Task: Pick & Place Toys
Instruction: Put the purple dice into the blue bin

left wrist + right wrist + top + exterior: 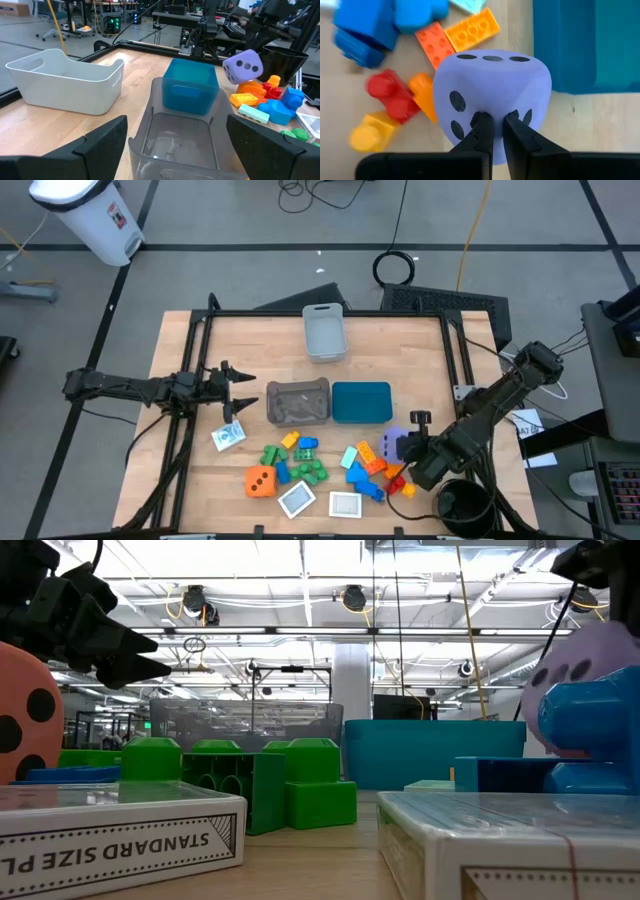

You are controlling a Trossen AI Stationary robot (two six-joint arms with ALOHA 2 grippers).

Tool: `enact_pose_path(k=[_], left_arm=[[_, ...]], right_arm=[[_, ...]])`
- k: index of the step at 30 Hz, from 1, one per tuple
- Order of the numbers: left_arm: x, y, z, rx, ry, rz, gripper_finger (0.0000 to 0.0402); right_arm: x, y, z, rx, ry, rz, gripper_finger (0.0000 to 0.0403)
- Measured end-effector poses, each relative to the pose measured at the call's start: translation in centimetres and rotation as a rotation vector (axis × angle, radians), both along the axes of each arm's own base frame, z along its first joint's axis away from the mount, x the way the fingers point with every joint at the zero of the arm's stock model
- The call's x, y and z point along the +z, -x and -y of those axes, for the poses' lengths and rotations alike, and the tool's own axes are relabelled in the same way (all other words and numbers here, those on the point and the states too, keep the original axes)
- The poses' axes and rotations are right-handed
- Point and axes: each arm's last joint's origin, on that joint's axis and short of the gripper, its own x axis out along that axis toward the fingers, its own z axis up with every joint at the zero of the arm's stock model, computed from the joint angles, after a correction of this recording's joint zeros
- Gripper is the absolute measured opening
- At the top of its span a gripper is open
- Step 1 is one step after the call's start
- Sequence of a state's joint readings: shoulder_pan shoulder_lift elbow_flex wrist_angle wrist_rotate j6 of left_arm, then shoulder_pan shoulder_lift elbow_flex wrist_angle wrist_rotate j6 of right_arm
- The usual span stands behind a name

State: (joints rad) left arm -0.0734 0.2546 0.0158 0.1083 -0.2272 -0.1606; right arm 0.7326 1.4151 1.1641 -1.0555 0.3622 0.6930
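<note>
- The right gripper is pinched almost closed on the soft face of the purple die, its two fingertips pressed into the side facing the wrist camera.
- The purple die sits at the right end of the toy pile, just in front of the teal bin. In the left wrist view it appears tilted on a corner and raised above the bricks.
- The die is a rounded cube with no long axis. A face with three dots in a row shows in the right wrist view.
- Under and beside the die lie an orange brick, a yellow-orange brick, a red brick, a yellow brick and blue bricks.
- The left gripper hovers with its jaws spread wide and nothing between them, at the left end of the grey bin.
- The pale grey bin stands at the back of the table, its long axis running front to back.
- An orange die, green bricks and two white-edged cards lie along the front.
</note>
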Motion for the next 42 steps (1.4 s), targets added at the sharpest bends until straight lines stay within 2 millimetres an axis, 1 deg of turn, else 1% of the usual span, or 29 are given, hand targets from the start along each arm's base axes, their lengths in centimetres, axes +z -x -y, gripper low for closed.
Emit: enact_pose_path(k=[4,9,13,18,22,25,29,32,37,42], left_arm=[[0.0,0.0,0.0,0.000,0.000,0.000,0.0347],[0.0,0.0,0.0,0.000,0.000,0.000,0.0347],[0.0,0.0,0.0,0.000,0.000,0.000,0.0347],[0.0,0.0,0.0,0.000,0.000,0.000,0.0347],[0.0,0.0,0.0,0.000,0.000,0.000,0.0347],[0.0,0.0,0.0,0.000,0.000,-0.001,0.0347],[0.0,0.0,0.0,0.000,0.000,0.000,0.0347],[0.0,0.0,0.0,0.000,0.000,0.000,0.0347],[0.0,0.0,0.0,0.000,0.000,0.000,0.0347],[0.0,0.0,0.0,0.000,0.000,0.000,0.0347]], right_arm=[[1.1,-0.2,-0.1,0.025,-0.054,0.103,0.0014],[2.6,-1.0,-0.4,0.100,-0.079,0.282,0.0014],[3.1,-2.2,-0.1,0.141,-0.030,0.378,0.0014],[3.2,-4.0,1.5,0.140,0.080,0.452,0.0014],[2.7,-5.2,3.3,0.143,0.152,0.457,0.0014],[1.7,-5.9,4.7,0.143,0.202,0.443,0.0014],[0.5,-6.3,6.3,0.138,0.257,0.412,0.0014],[0.1,-6.4,7.0,0.126,0.275,0.389,0.0014],[0.3,-5.8,7.3,0.104,0.324,0.365,0.0014],[0.2,-4.5,7.7,0.061,0.319,0.289,0.0002]])
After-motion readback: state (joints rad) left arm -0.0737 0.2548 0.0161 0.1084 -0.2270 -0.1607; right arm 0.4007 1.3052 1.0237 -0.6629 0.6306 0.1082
